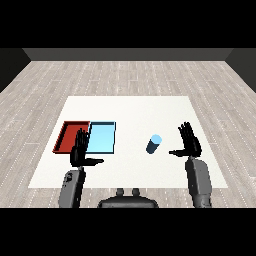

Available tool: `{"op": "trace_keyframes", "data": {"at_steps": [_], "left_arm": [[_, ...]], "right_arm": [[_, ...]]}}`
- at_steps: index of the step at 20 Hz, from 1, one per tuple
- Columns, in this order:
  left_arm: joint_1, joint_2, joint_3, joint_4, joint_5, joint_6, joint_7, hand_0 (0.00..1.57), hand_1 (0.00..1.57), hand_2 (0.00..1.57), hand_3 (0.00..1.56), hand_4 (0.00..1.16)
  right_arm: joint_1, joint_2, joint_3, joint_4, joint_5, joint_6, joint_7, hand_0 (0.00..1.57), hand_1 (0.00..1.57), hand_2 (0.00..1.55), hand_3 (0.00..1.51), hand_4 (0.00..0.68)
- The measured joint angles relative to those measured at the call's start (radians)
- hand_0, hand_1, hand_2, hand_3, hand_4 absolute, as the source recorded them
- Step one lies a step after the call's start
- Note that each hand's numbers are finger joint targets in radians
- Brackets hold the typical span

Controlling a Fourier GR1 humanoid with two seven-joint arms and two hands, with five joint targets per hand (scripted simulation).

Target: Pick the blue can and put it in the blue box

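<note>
Black and spread flat, the right hand [190,141] hovers over the table [130,107] on the right side, fingers straight and pointing away from the robot, thumb stuck out toward the middle; it holds nothing. Its grey forearm [198,181] rises from the lower right corner. Just beside the thumb tip, but apart from it, stands the blue can [154,144], a short cylinder with a pale blue top and a darker side, tilted a little in this view, resting on the white tabletop between the hand and the trays. Across the table, the left hand [81,148] is open too, fingers straight and fanned, thumb out toward the middle, nothing in it; its fingertips overlap the far part of the red tray as seen from the head. The left forearm [71,187] comes in from the lower left. Behind that hand lie the two trays side by side, touching: the blue tray [106,136] on the inner side, nearer the can, and the red tray [67,132] on the outer side. The can is well apart from the blue tray, outside it. Grey wood-plank floor [130,75] surrounds the table.
</note>
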Motion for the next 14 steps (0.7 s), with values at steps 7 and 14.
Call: {"op": "trace_keyframes", "data": {"at_steps": [7, 14], "left_arm": [[-0.033, 0.005, 0.011, 0.016, 0.014, -0.001, 0.018, 0.00, 0.00, 0.00, 0.00, 0.00], [-0.019, 0.020, 0.032, 0.039, 0.025, -0.018, -0.019, 0.00, 0.00, 0.00, 0.00, 0.00]], "right_arm": [[-0.022, 0.011, 0.004, 0.105, -0.005, 0.017, -0.022, 0.00, 0.00, 0.00, 0.00, 0.000], [-0.022, 0.037, 0.022, 0.134, -0.004, -0.009, -0.004, 0.00, 0.00, 0.00, 0.00, 0.000]]}}
